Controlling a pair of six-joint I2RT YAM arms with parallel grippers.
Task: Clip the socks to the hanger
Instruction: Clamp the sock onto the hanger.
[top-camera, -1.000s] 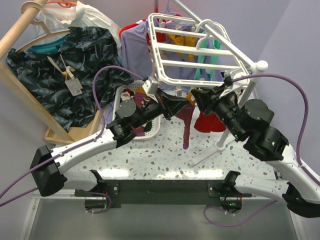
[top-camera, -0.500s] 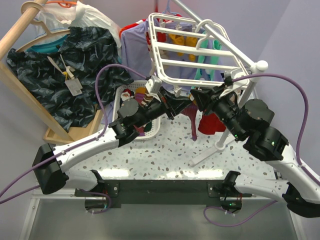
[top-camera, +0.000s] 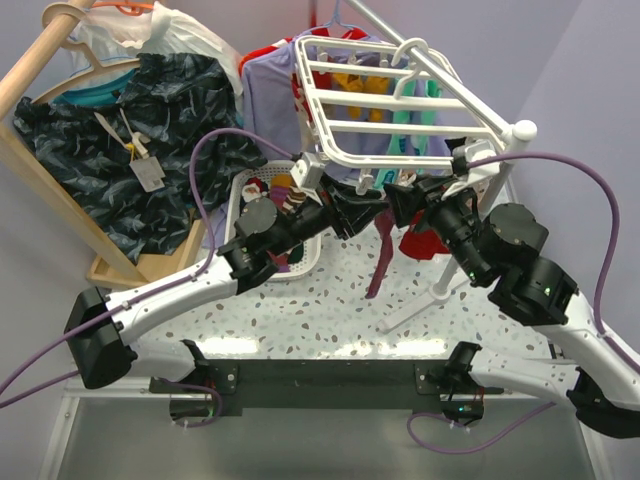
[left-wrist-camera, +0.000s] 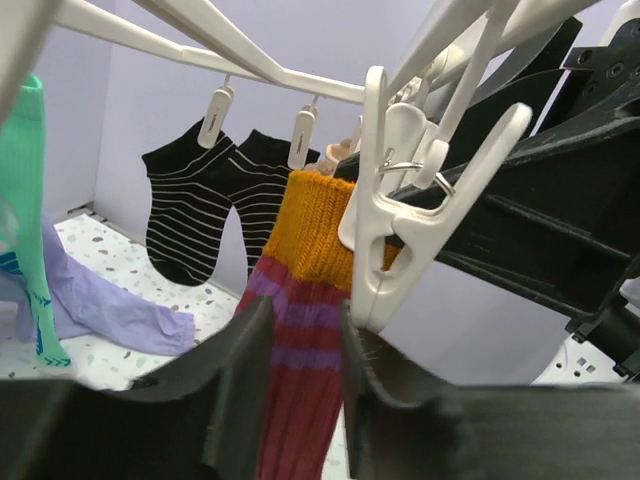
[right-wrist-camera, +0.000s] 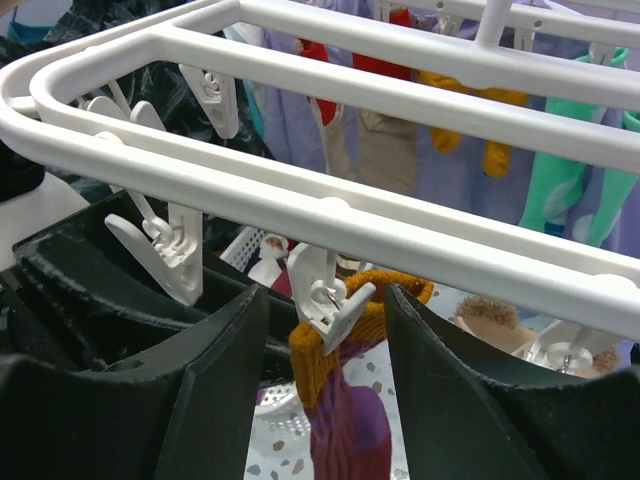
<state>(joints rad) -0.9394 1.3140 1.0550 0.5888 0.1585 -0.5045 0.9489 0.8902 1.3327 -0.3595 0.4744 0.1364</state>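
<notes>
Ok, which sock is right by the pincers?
The maroon sock with the mustard cuff: it hangs right inside the left pincer. The black striped pair hangs farther back, and the green sock is off to the side.

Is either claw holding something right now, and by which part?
Seemingly neither: left claw and right claw stand open. The maroon striped sock hangs from a white clip, pinched at its mustard cuff.

lilac walls (top-camera: 600, 60), speckled tabletop (top-camera: 310, 312) — wooden rail (top-camera: 35, 55) at left
</notes>
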